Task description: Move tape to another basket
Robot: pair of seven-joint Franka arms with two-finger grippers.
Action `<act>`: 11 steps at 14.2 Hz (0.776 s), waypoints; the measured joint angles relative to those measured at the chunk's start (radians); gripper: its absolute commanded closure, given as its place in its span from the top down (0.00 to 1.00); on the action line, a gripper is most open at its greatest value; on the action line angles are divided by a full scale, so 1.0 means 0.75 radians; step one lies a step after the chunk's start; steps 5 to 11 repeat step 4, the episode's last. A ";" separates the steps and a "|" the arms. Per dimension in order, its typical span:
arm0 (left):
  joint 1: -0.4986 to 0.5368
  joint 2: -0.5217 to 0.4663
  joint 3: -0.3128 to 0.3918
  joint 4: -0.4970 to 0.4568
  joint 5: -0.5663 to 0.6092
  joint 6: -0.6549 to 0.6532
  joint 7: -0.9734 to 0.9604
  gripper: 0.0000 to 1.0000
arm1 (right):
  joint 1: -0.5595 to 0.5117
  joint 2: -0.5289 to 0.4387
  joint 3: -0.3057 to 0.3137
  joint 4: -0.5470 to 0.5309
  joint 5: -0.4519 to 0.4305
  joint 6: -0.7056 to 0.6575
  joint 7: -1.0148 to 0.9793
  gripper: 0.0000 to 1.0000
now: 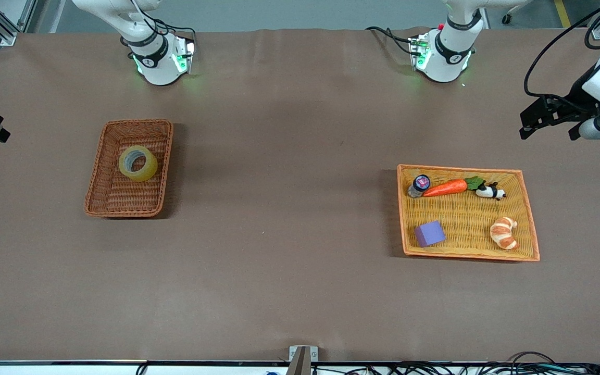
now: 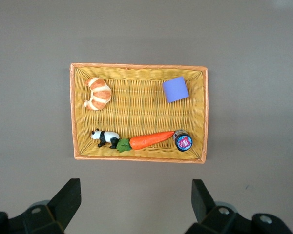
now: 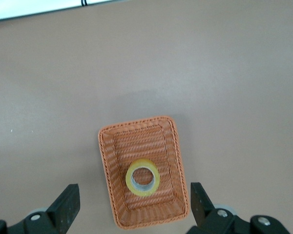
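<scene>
Wicker basket, reddish-brown, sits toward right arm's end of table; tape lies flat in it, in the part farther from front cam. Orange tray at 3 o'clock of basket, well apart, toward left arm's end; holds carrot, panda, croissant, purple block, small jar. Left gripper up over table by tray, fingers spread wide, empty. Right gripper up over table by basket, fingers likewise spread, empty.
</scene>
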 measured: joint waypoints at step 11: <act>0.000 -0.007 0.000 0.001 0.000 0.000 0.000 1.00 | 0.000 0.011 0.013 0.026 0.004 -0.051 0.000 1.00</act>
